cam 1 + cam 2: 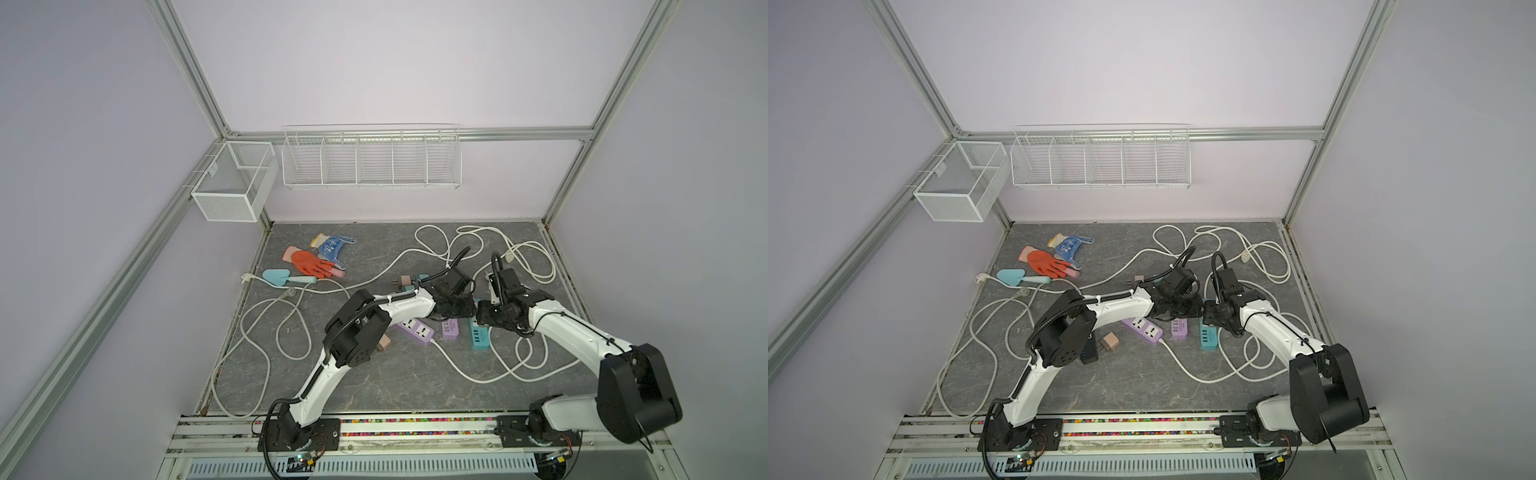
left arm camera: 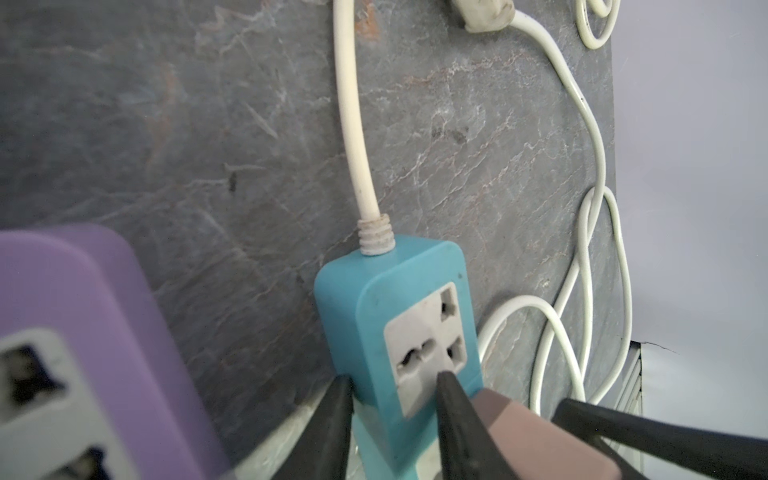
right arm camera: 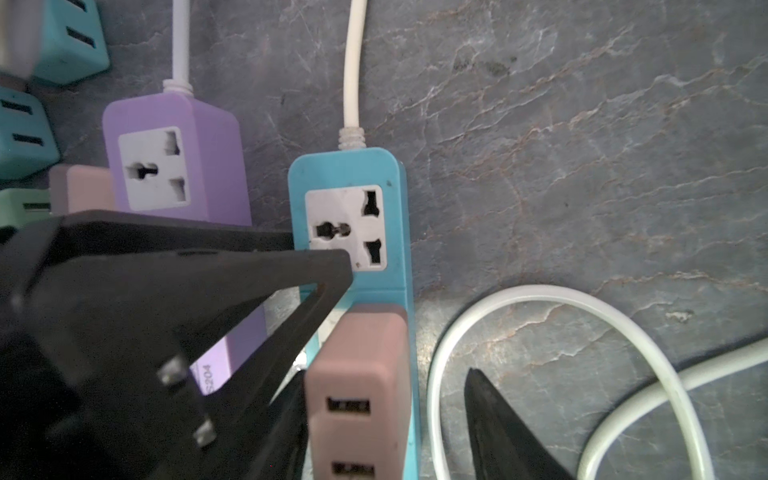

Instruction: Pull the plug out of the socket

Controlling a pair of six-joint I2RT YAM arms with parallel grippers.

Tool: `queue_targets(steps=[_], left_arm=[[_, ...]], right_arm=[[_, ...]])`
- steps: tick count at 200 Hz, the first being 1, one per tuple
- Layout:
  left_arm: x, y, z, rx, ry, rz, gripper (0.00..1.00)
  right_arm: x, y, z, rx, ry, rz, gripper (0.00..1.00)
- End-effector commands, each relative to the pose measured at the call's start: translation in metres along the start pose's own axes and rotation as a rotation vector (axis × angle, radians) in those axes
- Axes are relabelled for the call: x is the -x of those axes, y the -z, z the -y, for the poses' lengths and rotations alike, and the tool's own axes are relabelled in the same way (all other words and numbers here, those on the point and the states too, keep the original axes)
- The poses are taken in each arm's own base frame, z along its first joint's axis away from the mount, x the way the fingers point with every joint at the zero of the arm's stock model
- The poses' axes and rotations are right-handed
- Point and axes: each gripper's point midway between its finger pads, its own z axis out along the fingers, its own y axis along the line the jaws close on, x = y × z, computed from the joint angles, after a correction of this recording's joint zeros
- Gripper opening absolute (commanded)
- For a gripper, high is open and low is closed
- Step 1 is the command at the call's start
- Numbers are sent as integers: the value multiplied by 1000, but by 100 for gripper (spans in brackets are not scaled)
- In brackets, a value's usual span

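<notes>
A brown plug point(image 3: 357, 374) sits seated in the teal power strip point(image 3: 345, 170).

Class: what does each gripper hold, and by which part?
Left fingers bracket the blue strip across its width; grip cannot be told. Right fingers straddle the pink plug, a gap showing: nothing held.

soft even light, faint shadows, bowed edges (close wrist-view foreground blurry)

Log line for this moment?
left gripper: at teal plastic power strip | right gripper: open, straddling dusty-pink boxy plug | plug: not yet pulled
</notes>
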Motion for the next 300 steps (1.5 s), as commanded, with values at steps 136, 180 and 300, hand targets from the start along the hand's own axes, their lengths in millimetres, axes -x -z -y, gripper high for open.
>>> queue_targets(steps=[136, 180, 300], left_arm=[[-41, -27, -60, 153, 14, -80, 27], [-53, -29, -73, 180, 26, -97, 26], [-74, -26, -95, 274, 45, -147, 21]], right_arm=[[-6, -20, -1, -42, 39, -61, 36], [-5, -17, 0, -56, 52, -63, 29], [9, -6, -4, -52, 67, -34, 22]])
